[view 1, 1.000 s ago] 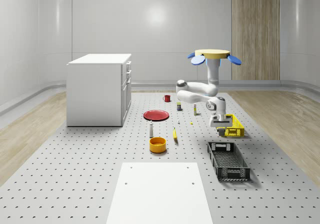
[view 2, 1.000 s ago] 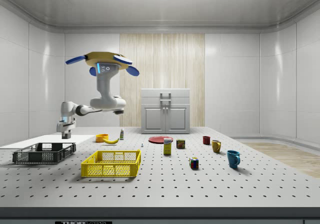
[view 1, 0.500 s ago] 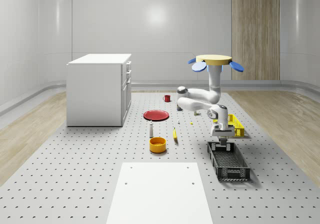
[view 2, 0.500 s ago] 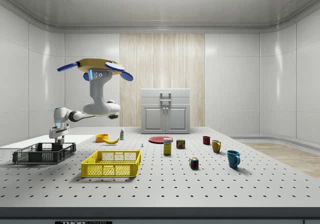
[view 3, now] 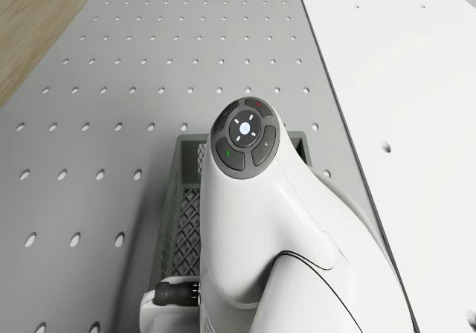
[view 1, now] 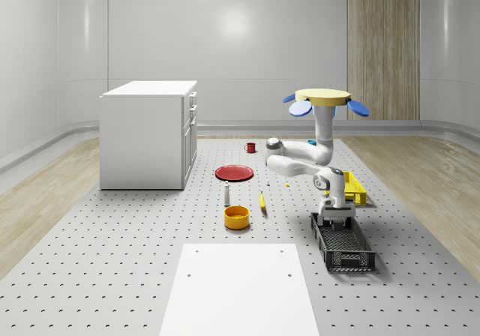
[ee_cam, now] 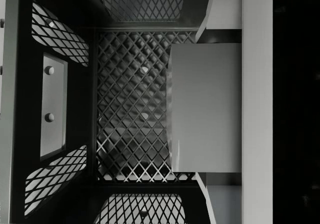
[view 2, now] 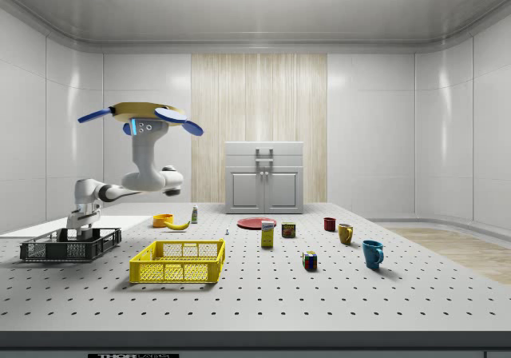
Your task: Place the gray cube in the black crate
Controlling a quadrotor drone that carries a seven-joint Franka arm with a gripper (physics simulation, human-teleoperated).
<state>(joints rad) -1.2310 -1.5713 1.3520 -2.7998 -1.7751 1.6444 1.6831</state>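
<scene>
**Gray cube held inside the black crate**

In the wrist view, the gray cube [ee_cam: 205, 107] is seen clamped between the two fingers [ee_cam: 225, 6] of the gripper [ee_cam: 220, 107], with the mesh floor and walls of the black crate [ee_cam: 132, 109] directly beyond it. The cube is thus located within the crate's walls, at one end of the crate; whether it touches the floor cannot be told.

In the drone view, the arm's wrist housing [view 3: 245, 136] is seen from above, with the crate [view 3: 186, 199] beneath it on the perforated table [view 3: 89, 125], just beside the white panel [view 3: 401, 73].

In the whole-scene view, the gripper [view 1: 334, 221] is lowered into the far end of the black crate [view 1: 343, 247]. The drone [view 1: 324, 100] is hovering above the table, beyond the crate and roughly over the yellow crate [view 1: 354, 190], with the arm bent down and forward from it. An orange bowl [view 1: 236, 216], a banana [view 1: 262, 201] and a small white bottle [view 1: 226, 194] are set to the whole-scene view's left of the crate; farther back lie a red plate [view 1: 235, 172] and a red mug [view 1: 250, 147], and a white cabinet [view 1: 150, 133] stands at the far left.

In the side view, the gripper [view 2: 72, 234] is sunk into the black crate [view 2: 70, 244] at the side view's left, with the drone [view 2: 140, 117] aloft nearby. A blue mug [view 2: 372, 253] and a coloured puzzle cube [view 2: 310, 260] are placed well apart from it to the right.
</scene>
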